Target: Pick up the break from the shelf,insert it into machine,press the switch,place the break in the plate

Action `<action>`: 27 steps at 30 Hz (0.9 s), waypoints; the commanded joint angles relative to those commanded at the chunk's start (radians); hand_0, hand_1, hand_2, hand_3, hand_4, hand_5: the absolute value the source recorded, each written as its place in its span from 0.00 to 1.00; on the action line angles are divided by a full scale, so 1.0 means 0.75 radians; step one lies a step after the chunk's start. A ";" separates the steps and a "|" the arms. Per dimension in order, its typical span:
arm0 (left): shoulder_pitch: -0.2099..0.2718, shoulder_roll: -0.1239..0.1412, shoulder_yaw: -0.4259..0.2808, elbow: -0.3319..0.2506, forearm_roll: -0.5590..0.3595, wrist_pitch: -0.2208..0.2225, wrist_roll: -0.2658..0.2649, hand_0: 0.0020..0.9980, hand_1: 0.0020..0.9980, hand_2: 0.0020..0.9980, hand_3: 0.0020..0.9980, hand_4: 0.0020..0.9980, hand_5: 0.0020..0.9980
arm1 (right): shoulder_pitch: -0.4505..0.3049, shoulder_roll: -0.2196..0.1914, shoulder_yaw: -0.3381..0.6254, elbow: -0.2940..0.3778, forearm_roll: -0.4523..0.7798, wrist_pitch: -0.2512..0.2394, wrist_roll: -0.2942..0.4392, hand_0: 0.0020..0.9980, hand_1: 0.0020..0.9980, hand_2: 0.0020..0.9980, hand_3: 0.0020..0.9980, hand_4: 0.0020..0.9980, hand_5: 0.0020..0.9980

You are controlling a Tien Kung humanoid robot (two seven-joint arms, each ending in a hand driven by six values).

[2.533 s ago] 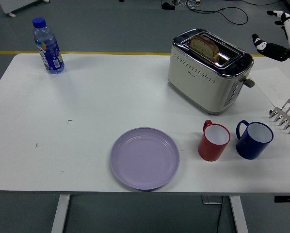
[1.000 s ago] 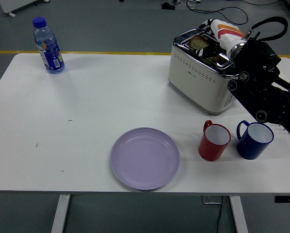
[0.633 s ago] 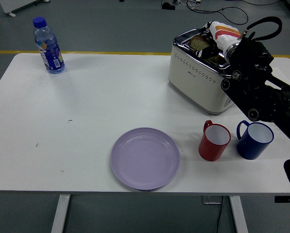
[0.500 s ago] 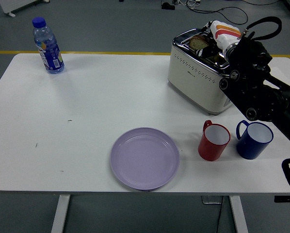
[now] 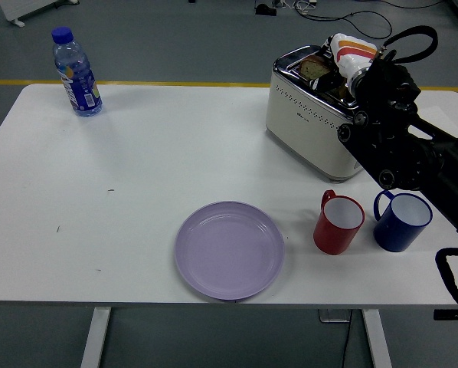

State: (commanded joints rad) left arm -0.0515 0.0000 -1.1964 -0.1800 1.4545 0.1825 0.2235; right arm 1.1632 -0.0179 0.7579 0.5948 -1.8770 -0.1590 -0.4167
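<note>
A cream and chrome toaster [image 5: 304, 115] stands at the back right of the table. A slice of bread [image 5: 313, 68] sits in its top slot, only its left end showing. My right hand [image 5: 345, 55], white with orange stripes, hangs over the right part of the slot, just beside the bread; whether it touches the slice is hidden. The black right arm [image 5: 397, 146] comes in from the right and covers the toaster's right end and its lever. A lilac plate [image 5: 185, 230] lies at the front centre with nothing on it. My left arm is out of view.
A red mug [image 5: 338, 224] and a blue mug [image 5: 401, 221] stand in front of the toaster, under my right arm. A water bottle [image 5: 76, 73] stands at the back left corner. Cables lie on the floor beyond the table.
My right arm swung in from the far right and reached over the toaster's top. In the last second it edged slightly left; the bread stays in the slot.
</note>
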 joint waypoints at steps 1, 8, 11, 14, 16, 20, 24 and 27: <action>0.000 0.000 -0.001 0.000 0.002 0.000 0.000 0.61 0.47 0.42 0.57 0.34 0.90 | 0.004 0.004 -0.012 -0.010 0.009 -0.004 0.002 0.30 0.41 0.47 0.61 0.83 0.25; -0.002 0.000 -0.009 0.000 0.012 0.000 0.002 0.62 0.47 0.42 0.57 0.34 0.89 | 0.018 0.018 -0.043 -0.041 0.001 -0.016 0.003 0.26 0.37 0.43 0.55 0.81 0.23; -0.003 0.000 -0.005 0.000 0.008 0.001 0.002 0.62 0.47 0.42 0.57 0.34 0.89 | 0.022 0.021 -0.046 -0.048 0.000 -0.024 0.007 0.19 0.31 0.38 0.48 0.78 0.21; -0.005 0.000 -0.010 0.000 0.015 0.000 0.003 0.62 0.47 0.42 0.57 0.34 0.89 | 0.028 0.021 -0.052 -0.050 -0.010 -0.034 0.012 0.19 0.31 0.38 0.48 0.78 0.21; -0.005 0.000 -0.012 0.000 0.017 0.000 0.003 0.62 0.47 0.42 0.57 0.34 0.89 | 0.032 0.020 -0.054 -0.052 -0.019 -0.047 0.012 0.13 0.29 0.38 0.47 0.64 0.04; -0.002 0.000 -0.019 0.000 0.025 0.000 0.004 0.62 0.47 0.42 0.57 0.34 0.89 | 0.039 0.016 -0.056 -0.055 -0.051 -0.050 0.003 0.13 0.29 0.38 0.47 0.64 0.04; 0.000 0.000 -0.024 0.000 0.033 -0.001 0.005 0.62 0.47 0.42 0.57 0.34 0.89 | 0.043 0.011 -0.063 -0.056 -0.069 -0.034 0.000 0.12 0.27 0.37 0.47 0.64 0.00; 0.003 0.000 -0.029 0.000 0.040 -0.001 0.005 0.62 0.47 0.42 0.57 0.34 0.89 | 0.047 0.006 -0.068 -0.059 -0.080 -0.010 -0.004 0.12 0.27 0.37 0.47 0.64 0.00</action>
State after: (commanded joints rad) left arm -0.0492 0.0000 -1.2184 -0.1800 1.4848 0.1814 0.2276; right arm 1.1982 -0.0131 0.7066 0.5505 -1.9369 -0.1666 -0.4195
